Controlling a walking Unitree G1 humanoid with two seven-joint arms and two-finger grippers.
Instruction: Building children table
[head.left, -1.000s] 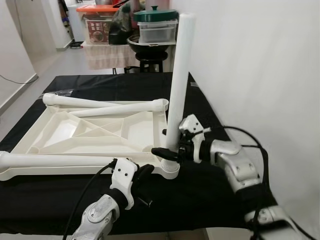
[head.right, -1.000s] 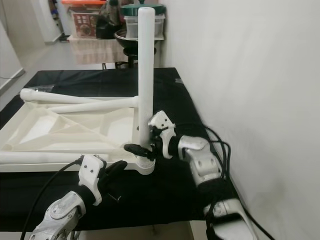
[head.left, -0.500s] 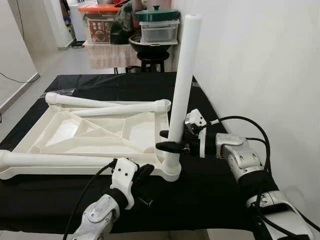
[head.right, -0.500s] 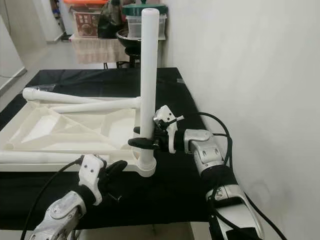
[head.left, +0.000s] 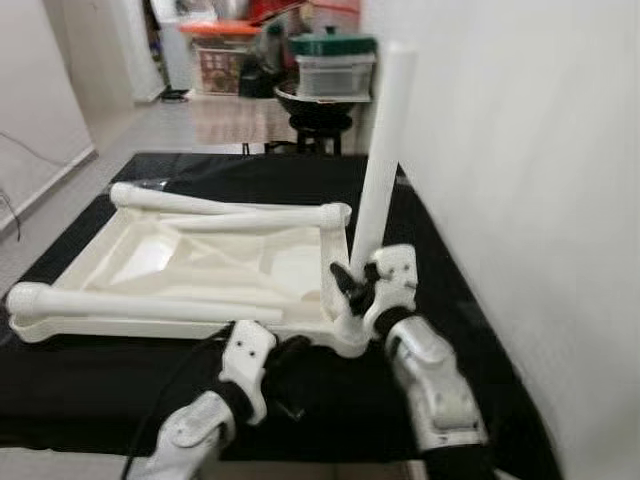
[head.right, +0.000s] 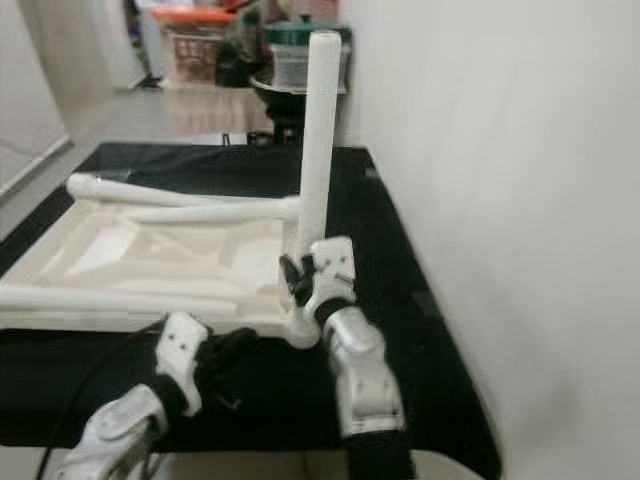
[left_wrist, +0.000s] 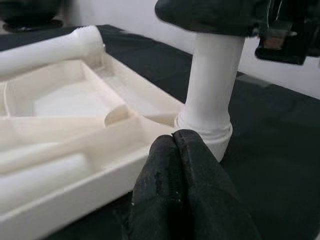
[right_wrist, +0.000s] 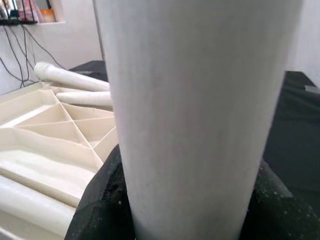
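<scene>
- Nearest, the left gripper (head.left: 290, 352) hovers above the black bench (head.left: 100, 380). Its fingers (left_wrist: 180, 200) are pressed together on nothing, with their tips just at the collar of the corner socket (left_wrist: 207, 132) of the upturned white tabletop (head.left: 200, 270).
- Just beyond, the right gripper (head.left: 352, 285) has its fingers clamped on either side of the upright leg (head.left: 380, 160), low down near the socket.
- The relation that matters: the leg's long axis runs straight up from that front right corner, and the right arm is the one holding it. The left fingers lie in front of and below the socket, placed to steady the tabletop rather than the leg. In my judgement the next move is a twist or push down along that axis.
- Further back, one loose leg (head.left: 140, 305) lies along the tabletop's near edge, and another leg (head.left: 230, 210) lies across the far edge.
- Beyond the bench stands a stool with storage boxes (head.left: 335, 70) against the white wall (head.left: 520, 180).
- Against half a second ago: the right forearm, then reaching in from the side with its elbow out, now comes almost straight forward from below. Its grip sits slightly lower on the leg. The whole picture has shifted and blurred, so the head moved. The left gripper is unchanged.
</scene>
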